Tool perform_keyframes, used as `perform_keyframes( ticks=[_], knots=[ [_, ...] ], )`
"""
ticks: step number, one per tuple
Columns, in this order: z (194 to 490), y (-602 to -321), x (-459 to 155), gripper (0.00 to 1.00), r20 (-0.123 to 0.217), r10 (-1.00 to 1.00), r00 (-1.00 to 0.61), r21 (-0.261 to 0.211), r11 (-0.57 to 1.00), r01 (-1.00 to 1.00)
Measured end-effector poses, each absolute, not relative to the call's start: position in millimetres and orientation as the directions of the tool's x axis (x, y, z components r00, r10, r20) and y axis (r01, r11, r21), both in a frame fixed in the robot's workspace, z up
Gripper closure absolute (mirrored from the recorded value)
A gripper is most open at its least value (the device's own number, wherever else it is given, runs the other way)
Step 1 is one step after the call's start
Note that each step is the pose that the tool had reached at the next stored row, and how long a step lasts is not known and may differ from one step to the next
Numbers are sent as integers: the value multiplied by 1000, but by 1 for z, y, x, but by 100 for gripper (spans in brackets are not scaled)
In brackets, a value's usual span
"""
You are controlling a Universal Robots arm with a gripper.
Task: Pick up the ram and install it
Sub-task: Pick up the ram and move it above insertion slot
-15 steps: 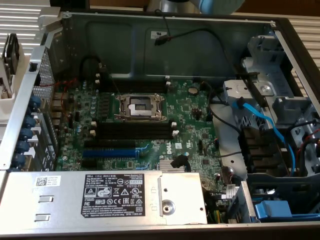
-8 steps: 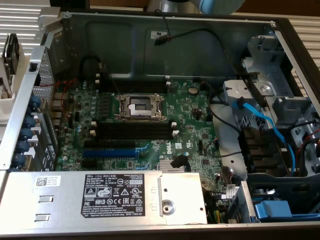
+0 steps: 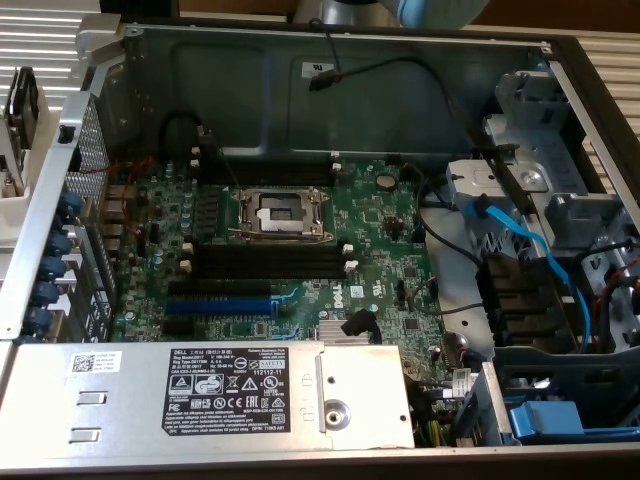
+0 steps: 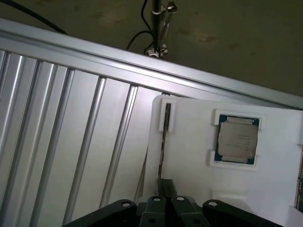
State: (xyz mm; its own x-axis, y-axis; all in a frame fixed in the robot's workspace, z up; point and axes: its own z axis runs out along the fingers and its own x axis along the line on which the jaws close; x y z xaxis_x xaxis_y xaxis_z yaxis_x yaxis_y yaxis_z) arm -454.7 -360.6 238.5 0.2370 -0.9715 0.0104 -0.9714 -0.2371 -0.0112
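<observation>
Wrist view puts your gripper [image 4: 165,189] low over a white tray [image 4: 189,165], its black fingers drawn together with no gap showing between them. They sit right at the near end of the ram [image 4: 163,146], which you see edge-on as a thin dark line standing in the tray; whether the fingers actually pinch it, you cannot tell from here. The ram's far end rests in a small white bracket [image 4: 171,118]. Well apart from it on the same tray, a processor chip [image 4: 238,140] lies flat in its own white frame. Beside the tray runs a ribbed aluminium surface [image 4: 71,142], and past its rail a thin pole [image 4: 155,23] rises from the floor. On the exterior view you look down into the open computer case: the green motherboard [image 3: 380,215] carries an open processor socket [image 3: 280,212], long black memory slots [image 3: 265,262] just below it with nothing seated in them, and a blue expansion slot [image 3: 218,303] nearer the labelled power supply [image 3: 210,385].
</observation>
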Motion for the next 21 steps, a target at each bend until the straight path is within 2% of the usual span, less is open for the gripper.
perform_keyframes(
  ticks=[6,11,21],
  knots=[
    [230,-360,-455,90,5,-972,236,-9,-236,-972],
    [228,-360,-455,90,-11,-972,234,23,-235,-972],
    [220,-360,-456,90,-13,-973,231,32,-231,-972]
  ],
)
